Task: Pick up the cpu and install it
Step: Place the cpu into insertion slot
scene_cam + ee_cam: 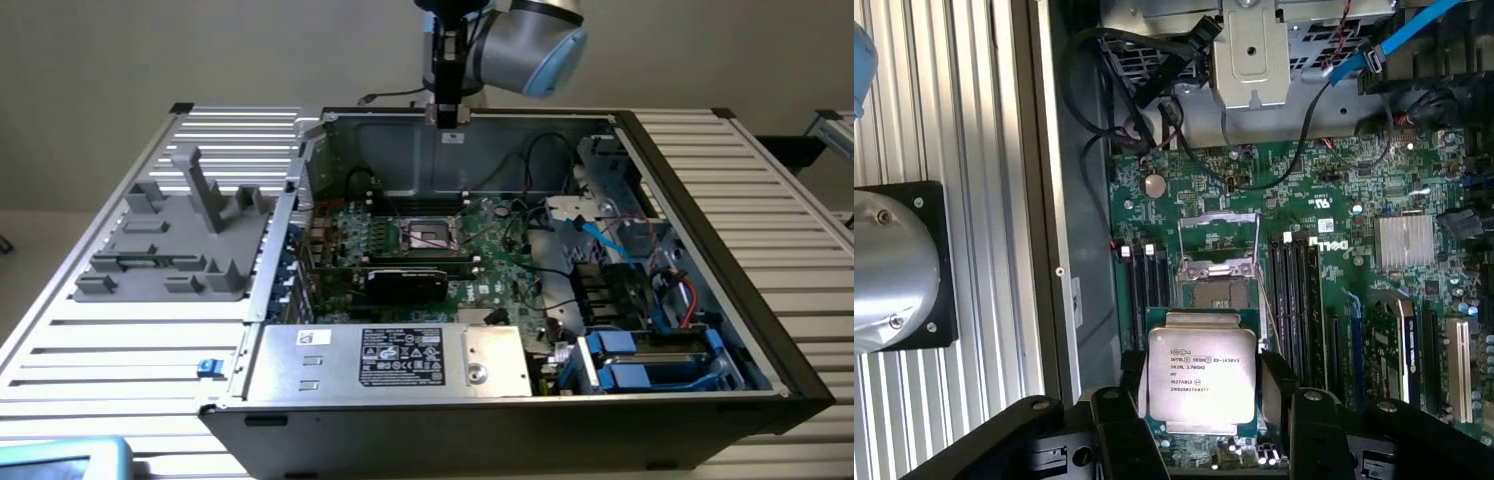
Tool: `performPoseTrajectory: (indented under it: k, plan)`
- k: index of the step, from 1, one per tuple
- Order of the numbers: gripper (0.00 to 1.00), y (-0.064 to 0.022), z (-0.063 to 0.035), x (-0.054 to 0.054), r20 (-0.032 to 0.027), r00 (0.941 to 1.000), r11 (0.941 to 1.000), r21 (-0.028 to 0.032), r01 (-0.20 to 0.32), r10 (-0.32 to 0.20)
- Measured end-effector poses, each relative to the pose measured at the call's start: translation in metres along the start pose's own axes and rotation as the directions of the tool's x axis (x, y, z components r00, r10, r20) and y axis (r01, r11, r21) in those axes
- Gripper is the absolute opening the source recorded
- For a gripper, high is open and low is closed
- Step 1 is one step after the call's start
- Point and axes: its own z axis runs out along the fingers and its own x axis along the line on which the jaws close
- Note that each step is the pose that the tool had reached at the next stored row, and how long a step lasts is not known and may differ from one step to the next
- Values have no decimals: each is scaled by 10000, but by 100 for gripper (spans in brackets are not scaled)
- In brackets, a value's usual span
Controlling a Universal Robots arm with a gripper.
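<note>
Overhead, the end effector [1204,385] clamped the cpu [1201,350] by 2 opposite edges, high and well apart from the socket [1219,275].

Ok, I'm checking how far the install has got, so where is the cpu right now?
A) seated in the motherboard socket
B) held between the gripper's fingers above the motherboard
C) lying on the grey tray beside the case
B: the cpu sits between the fingers of the gripper, apart from the open socket.
</note>
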Motion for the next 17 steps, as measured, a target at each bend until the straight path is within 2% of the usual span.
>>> performPoseTrajectory:
  k: [6, 17]
  plan:
    - [54, -67, 7, -7, -5, 10000, 10000, -32, 52, -52]
    - [54, -95, 65, -13, -32, 9976, 9976, -11, 698, -698]
